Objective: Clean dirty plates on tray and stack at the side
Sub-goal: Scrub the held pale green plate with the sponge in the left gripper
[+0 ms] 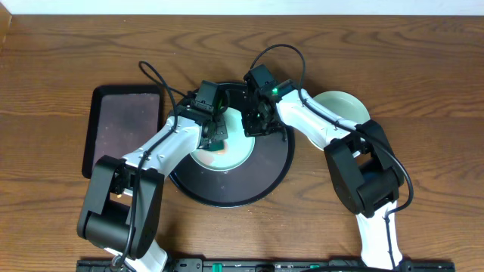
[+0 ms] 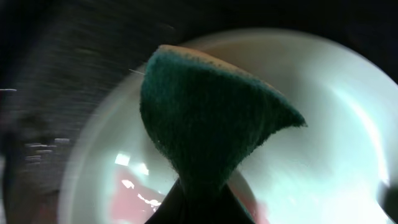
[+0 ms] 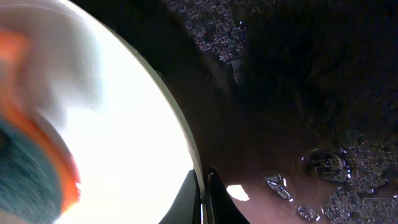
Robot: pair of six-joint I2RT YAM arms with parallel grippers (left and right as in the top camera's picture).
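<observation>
A mint plate with reddish smears lies on the round black tray. My left gripper is shut on a teal sponge and presses it onto the plate; red smears show beside the sponge. My right gripper is shut on the plate's rim at its far right edge. In the right wrist view the plate looks bright white, with the wet tray beyond it. Another mint plate lies on the table to the right of the tray. The yellow plate is not visible.
A smaller rectangular dark tray lies at the left of the black tray. Bare wooden table surrounds both. Arm cables loop over the tray's back edge.
</observation>
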